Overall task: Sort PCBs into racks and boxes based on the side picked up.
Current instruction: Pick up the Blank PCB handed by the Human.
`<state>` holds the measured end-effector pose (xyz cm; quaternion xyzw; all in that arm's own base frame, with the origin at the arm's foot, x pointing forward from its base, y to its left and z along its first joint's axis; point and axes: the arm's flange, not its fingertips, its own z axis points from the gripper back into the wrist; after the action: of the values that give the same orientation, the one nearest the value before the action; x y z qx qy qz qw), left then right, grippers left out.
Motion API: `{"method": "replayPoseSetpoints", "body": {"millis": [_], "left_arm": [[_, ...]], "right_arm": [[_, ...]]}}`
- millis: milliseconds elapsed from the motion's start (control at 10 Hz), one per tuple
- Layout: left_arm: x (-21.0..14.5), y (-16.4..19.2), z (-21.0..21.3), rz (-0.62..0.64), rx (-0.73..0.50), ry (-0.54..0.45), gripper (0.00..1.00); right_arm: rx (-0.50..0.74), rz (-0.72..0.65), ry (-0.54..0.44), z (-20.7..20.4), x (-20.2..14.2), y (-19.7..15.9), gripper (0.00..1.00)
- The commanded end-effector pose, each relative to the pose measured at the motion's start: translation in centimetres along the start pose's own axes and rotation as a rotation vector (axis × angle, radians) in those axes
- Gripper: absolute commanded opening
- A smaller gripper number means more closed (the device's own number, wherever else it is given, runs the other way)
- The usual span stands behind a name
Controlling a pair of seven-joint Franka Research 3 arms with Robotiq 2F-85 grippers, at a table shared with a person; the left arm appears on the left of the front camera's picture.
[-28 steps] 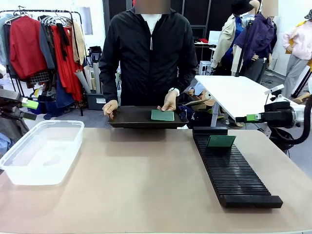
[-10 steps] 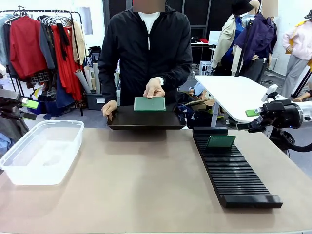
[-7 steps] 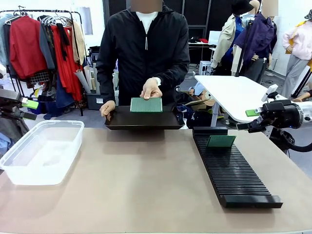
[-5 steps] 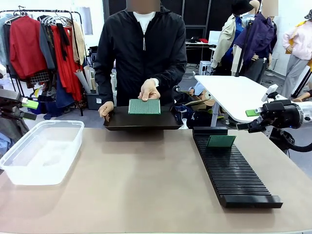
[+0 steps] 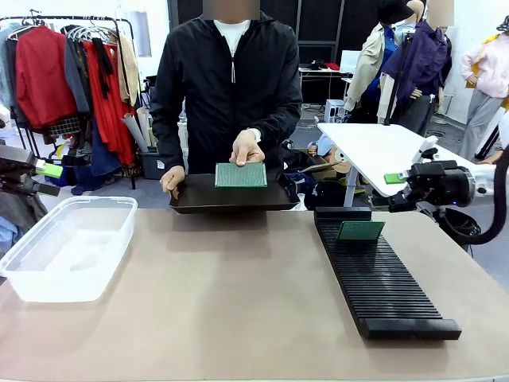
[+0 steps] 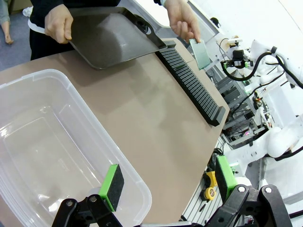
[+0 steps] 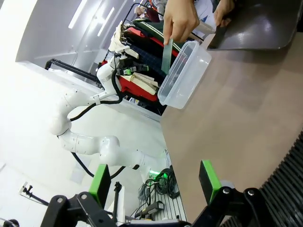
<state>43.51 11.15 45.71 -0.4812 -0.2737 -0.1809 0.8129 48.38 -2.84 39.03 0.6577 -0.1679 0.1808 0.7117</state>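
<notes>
PCB (image 5: 241, 175): held upright, paler face out, in person's hand (image 5: 247, 147) above dark tray (image 5: 231, 200), well beyond both sets of fingers. Left gripper (image 6: 169, 179) and right gripper (image 7: 154, 179): spread wide, empty. Step judged handover; the next move called for reaching out and pinching its free edge.

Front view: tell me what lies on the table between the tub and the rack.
Nothing: the table between tub and rack is bare in the front view. The person's tray is held farther back.
</notes>
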Motion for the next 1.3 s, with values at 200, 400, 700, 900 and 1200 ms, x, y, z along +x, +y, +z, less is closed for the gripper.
{"method": "replayPoseSetpoints", "body": {"millis": [200,400,700,900,1200], "left_arm": [[0.0,-0.2,0.1,-0.002,-0.003,-0.004,1.00],[0.0,-0.2,0.1,-0.002,-0.003,-0.004,1.00],[0.0,-0.2,0.1,-0.002,-0.003,-0.004,1.00],[0.0,-0.2,0.1,-0.002,-0.003,-0.004,1.00],[0.0,-0.2,0.1,-0.002,-0.003,-0.004,1.00]], "right_arm": [[-0.026,-0.036,0.020,-4.0,4.5,0.2,1.00],[-0.046,-0.057,0.045,-6.0,6.3,0.2,1.00],[-0.067,-0.068,0.046,-8.4,7.9,0.8,1.00],[-0.076,-0.055,0.033,-10.2,8.7,0.5,1.00],[-0.090,-0.035,0.038,-12.2,10.0,-0.3,1.00]]}}
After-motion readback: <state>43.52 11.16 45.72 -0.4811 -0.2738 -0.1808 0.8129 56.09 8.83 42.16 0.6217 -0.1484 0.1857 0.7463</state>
